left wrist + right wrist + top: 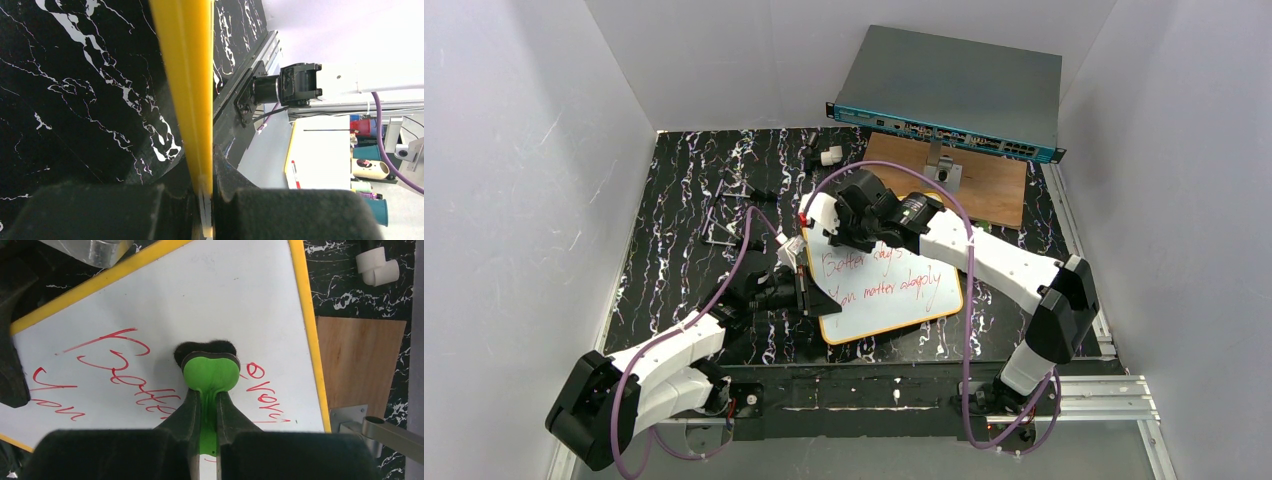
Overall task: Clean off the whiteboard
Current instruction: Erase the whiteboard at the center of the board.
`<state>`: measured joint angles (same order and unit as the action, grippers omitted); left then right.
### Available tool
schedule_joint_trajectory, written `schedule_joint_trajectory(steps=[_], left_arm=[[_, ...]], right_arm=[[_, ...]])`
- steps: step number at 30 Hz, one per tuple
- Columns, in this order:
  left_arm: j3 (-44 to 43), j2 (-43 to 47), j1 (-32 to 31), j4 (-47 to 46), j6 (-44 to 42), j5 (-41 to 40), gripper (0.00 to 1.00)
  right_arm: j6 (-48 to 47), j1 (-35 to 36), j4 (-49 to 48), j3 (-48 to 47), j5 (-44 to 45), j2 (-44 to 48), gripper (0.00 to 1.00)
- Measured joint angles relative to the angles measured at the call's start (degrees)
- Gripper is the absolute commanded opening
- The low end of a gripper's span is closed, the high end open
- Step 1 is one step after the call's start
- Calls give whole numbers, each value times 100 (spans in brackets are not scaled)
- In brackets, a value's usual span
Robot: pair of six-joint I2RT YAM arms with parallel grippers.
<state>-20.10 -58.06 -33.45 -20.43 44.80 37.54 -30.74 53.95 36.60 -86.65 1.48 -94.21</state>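
The whiteboard (879, 318) is held up over the middle of the desk (674, 210), a little toward the near edge, with most of its red writing (261, 390) unwiped. The likeliest trouble is the board pivoting under a stroke, since the left claw (202, 195) only pinches its thin yellow rim (185, 75). The green eraser (210, 371) could also twist in the right claw (206, 405), which is clamped on its narrow stem. The right arm reaches in from the near right corner, wrist bent down, with the eraser's felt pressed on the upper line. The left arm stretches low from the near left corner.
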Motion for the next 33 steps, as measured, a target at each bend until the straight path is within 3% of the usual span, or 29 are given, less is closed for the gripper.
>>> schedule_joint_trajectory(steps=[13, 24, 33], left_arm=[[-35, -24, 0, -28, -7, 15, 0], [-44, -79, 2, -35, 63, 20, 0], [-44, -109, 2, -127, 68, 39, 0]], right_arm=[[483, -229, -529, 20, 1217, -22, 1], [-170, -315, 201, 33, -273, 28, 1], [363, -332, -343, 31, 1010, -24, 1]])
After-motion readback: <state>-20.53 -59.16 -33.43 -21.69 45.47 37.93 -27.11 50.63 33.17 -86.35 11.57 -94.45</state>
